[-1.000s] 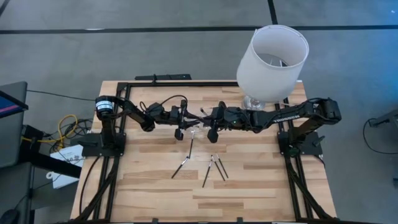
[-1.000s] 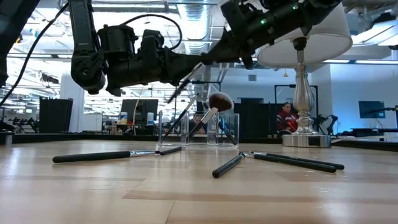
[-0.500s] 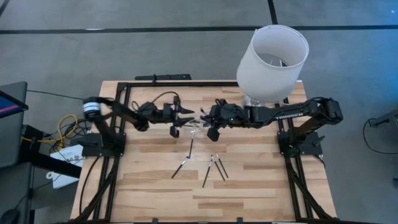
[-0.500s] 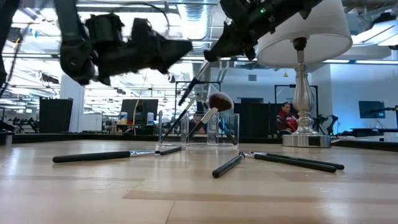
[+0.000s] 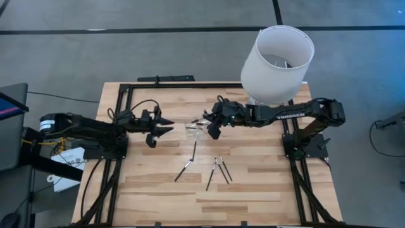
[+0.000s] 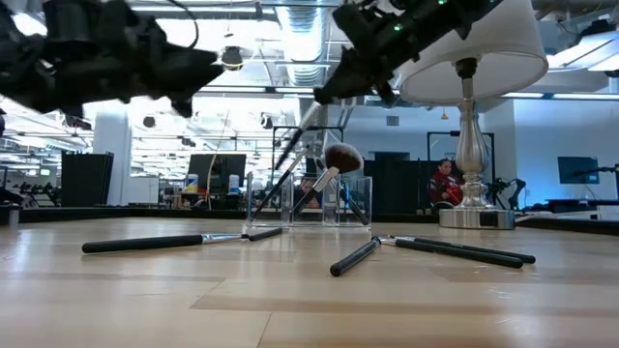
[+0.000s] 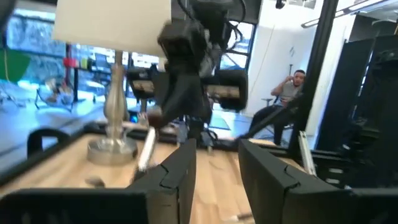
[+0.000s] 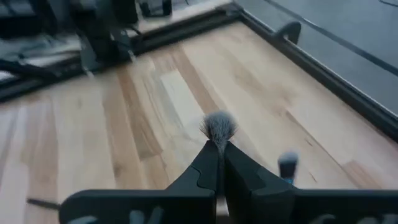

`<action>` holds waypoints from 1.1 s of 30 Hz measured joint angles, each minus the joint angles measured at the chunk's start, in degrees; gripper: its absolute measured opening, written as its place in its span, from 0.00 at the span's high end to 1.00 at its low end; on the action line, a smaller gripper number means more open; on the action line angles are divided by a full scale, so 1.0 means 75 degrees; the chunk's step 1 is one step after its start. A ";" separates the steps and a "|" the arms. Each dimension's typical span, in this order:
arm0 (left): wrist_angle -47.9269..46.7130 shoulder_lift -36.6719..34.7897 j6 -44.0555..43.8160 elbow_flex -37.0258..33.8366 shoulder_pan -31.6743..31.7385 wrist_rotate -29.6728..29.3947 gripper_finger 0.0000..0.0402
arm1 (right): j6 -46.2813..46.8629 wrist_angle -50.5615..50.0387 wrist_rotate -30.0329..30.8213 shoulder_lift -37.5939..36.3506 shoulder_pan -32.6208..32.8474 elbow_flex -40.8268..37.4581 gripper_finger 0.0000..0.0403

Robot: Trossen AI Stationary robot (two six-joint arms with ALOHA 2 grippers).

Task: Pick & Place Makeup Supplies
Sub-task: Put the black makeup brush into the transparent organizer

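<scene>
Brushes (image 5: 217,171): five on table (image 5: 266,190), one pinched by right fingers (image 8: 219,163).

5 brushes (image 6: 169,243) lie before a clear holder (image 6: 309,201) on the table (image 6: 309,300).

black brushes (image 5: 217,171), white lampshade (image 5: 277,63), pale striped wooden table (image 5: 253,190)

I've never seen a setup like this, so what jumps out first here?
A big white lamp towers over the table's far right corner. Beside it, the right hand pinches a makeup brush above a clear holder that already has brushes in it. The left hand, open, hangs near the left edge.
</scene>
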 joint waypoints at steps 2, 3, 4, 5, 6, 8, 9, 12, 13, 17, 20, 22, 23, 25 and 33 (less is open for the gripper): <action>-0.0017 -0.0087 -0.0154 -0.0233 -0.0055 -0.0003 0.72 | 0.0137 -0.0324 -0.0249 0.0158 -0.0089 0.0154 1.00; -0.0023 -0.0084 -0.0210 -0.0321 -0.0072 -0.0003 0.72 | 0.0162 -0.0449 -0.0312 0.0334 -0.0124 0.0340 1.00; -0.0030 -0.0084 -0.0283 -0.0405 -0.0075 -0.0003 0.72 | 0.0153 -0.0440 -0.0372 0.0550 -0.0141 0.0585 1.00; -0.0048 -0.0064 -0.0353 -0.0446 -0.0077 -0.0010 0.73 | 0.0106 -0.0638 -0.0405 0.0727 -0.0163 0.0811 1.00; -0.0018 0.0003 -0.0414 -0.0466 -0.0077 -0.0032 0.73 | 0.0064 -0.0997 -0.0429 0.0896 -0.0179 0.1040 1.00; -0.0136 0.0044 -0.0575 -0.0489 -0.0072 -0.0062 0.73 | 0.0059 -0.1649 -0.0451 0.1386 -0.0179 0.1662 1.00; -0.0086 0.0088 -0.0595 -0.0488 -0.0077 -0.0062 0.74 | 0.0060 -0.2092 -0.0461 0.1609 -0.0175 0.1969 1.00; -0.0122 0.0149 -0.0625 -0.0486 -0.0128 -0.0061 0.74 | 0.0054 -0.3155 -0.0464 0.2261 -0.0167 0.2858 0.99; -0.0092 0.0149 -0.0626 -0.0486 -0.0161 -0.0061 0.74 | 0.0048 -0.3414 -0.0464 0.2476 -0.0167 0.3103 0.98; -0.0131 0.0138 -0.0620 -0.0486 -0.0320 -0.0059 0.74 | 0.0026 -0.3699 -0.0455 0.3159 -0.0216 0.3990 0.93; -0.0146 0.0149 -0.0623 -0.0486 -0.0434 -0.0062 0.74 | -0.0207 -0.3784 -0.0451 0.3534 -0.0238 0.4461 0.88; -0.0157 0.0166 -0.0622 -0.0486 -0.0516 -0.0060 0.74 | -0.0337 -0.3956 -0.0399 0.3637 -0.0231 0.4637 0.84; -0.0188 0.0181 -0.0624 -0.0486 -0.0541 -0.0061 0.74 | -0.0368 -0.3929 -0.0374 0.3684 -0.0225 0.4731 0.81; -0.0213 0.0193 -0.0624 -0.0486 -0.0619 -0.0064 0.74 | -0.0382 -0.3958 -0.0369 0.3708 -0.0223 0.4837 0.77; -0.0264 0.0237 -0.0857 -0.0486 -0.1227 -0.0065 0.74 | -0.0375 -0.4414 -0.0321 0.3343 -0.0038 0.5069 0.62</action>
